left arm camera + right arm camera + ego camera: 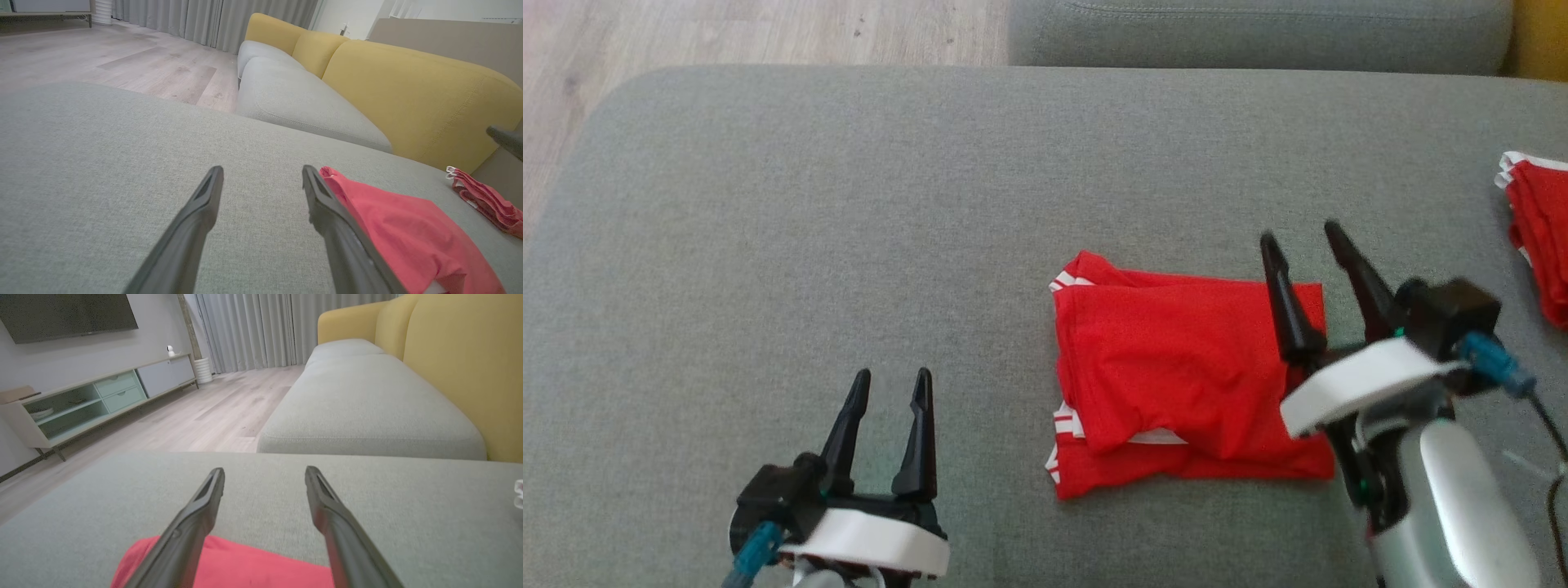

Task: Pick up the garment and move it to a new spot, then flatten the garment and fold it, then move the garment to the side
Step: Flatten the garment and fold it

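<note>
The red garment (1176, 367) lies folded into a rough rectangle with white trim at its left end. It sits a little right of the middle of the grey seat cushion (849, 204), well away from the cushion's far edge.

The right gripper (1299, 232) is over the garment's right edge with its two dark fingers spread apart and nothing between them. It does not touch the cloth.

The left gripper (892, 373) is over bare cushion well to the garment's left, nearer the robot, and its fingers are also apart and empty.

A second red garment (1539, 237) lies folded toward the cushion's right side, well apart from the first. Beyond the far edge are another grey cushion (1258, 33), a yellow backrest (408, 94) and wooden floor (727, 33).
</note>
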Motion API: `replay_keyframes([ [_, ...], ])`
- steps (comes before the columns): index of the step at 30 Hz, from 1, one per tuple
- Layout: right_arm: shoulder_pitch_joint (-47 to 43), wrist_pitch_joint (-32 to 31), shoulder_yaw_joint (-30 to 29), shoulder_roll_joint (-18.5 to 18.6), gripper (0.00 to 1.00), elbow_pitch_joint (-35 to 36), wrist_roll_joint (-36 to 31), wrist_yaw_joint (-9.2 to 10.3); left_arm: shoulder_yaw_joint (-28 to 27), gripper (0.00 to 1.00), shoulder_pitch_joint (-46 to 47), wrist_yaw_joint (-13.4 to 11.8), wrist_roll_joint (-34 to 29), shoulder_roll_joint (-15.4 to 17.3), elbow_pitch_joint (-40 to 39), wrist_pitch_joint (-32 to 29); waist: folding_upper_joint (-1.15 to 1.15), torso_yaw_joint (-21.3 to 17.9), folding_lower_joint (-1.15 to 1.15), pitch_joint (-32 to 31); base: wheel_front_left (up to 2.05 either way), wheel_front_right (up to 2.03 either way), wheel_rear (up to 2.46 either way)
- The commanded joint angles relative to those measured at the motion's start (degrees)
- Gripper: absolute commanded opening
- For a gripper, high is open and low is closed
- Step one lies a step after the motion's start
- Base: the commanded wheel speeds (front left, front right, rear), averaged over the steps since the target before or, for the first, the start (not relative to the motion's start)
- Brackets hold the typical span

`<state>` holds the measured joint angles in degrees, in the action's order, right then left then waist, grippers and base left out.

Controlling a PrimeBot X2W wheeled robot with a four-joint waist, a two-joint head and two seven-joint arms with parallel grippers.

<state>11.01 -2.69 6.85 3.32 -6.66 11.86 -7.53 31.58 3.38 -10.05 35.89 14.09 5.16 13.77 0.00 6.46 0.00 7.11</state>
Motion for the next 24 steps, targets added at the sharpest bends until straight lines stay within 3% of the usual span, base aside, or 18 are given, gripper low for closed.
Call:
replay_keyframes([
  [1, 0.06, 0.45, 1.11, -0.44, 1.00, 2.35, -0.72, 0.04, -1.54, 1.00, 2.58, 0.07, -0.42, 0.25, -1.59, 0.74, 0.00, -0.03, 0.00, 0.09, 0.00, 0.00, 0.00],
  [8, -2.93, 1.40, 4.32, -0.44, 1.00, 1.15, -5.05, 0.04, -1.55, 1.00, 2.77, 0.15, -0.31, 0.31, -1.29, 0.79, 0.00, 0.25, 0.00, 0.28, 0.00, 0.00, 0.00],
  [9, -3.21, 1.71, 5.39, -0.44, 0.79, 0.48, -5.69, 0.04, -1.56, 1.00, 2.78, 0.14, -0.30, 0.33, -1.30, 0.79, 0.00, 0.36, 0.00, 0.28, 0.00, 0.00, 0.00],
  [10, -3.40, 2.04, 6.64, -0.44, 0.40, -0.31, -6.32, 0.04, -1.56, 1.00, 2.81, 0.13, -0.29, 0.34, -1.30, 0.80, 0.00, 0.49, 0.00, 0.26, 0.00, 0.00, 0.00],
  [12, -3.69, 2.58, 9.26, -0.44, 0.09, -2.28, -7.47, 0.04, -1.58, 1.00, 2.80, 0.15, -0.25, 0.44, -1.28, 0.81, 0.00, 0.80, 0.00, 0.17, 0.00, 0.00, 0.00],
  [13, -3.69, 2.58, 9.26, -0.44, 0.09, -2.28, -7.47, 0.04, -1.58, 1.00, 2.80, 0.15, -0.25, 0.44, -1.28, 0.81, 0.00, 0.80, 0.00, 0.17, 0.00, 0.00, 0.00],
  [15, -3.67, 3.37, 11.63, -0.44, 0.00, -4.36, -8.02, 0.04, -1.62, 1.00, 2.74, 0.16, -0.20, 0.54, -1.24, 0.82, 0.00, 1.10, 0.00, 0.02, 0.00, 0.00, 0.00],
  [24, -2.25, 5.47, 19.02, -0.44, 0.00, -14.87, -10.19, 0.04, -1.61, 1.00, 2.05, 0.01, 0.01, 0.95, -1.35, 0.86, 0.00, 2.09, 0.00, -0.66, 0.00, 0.00, 0.00],
])
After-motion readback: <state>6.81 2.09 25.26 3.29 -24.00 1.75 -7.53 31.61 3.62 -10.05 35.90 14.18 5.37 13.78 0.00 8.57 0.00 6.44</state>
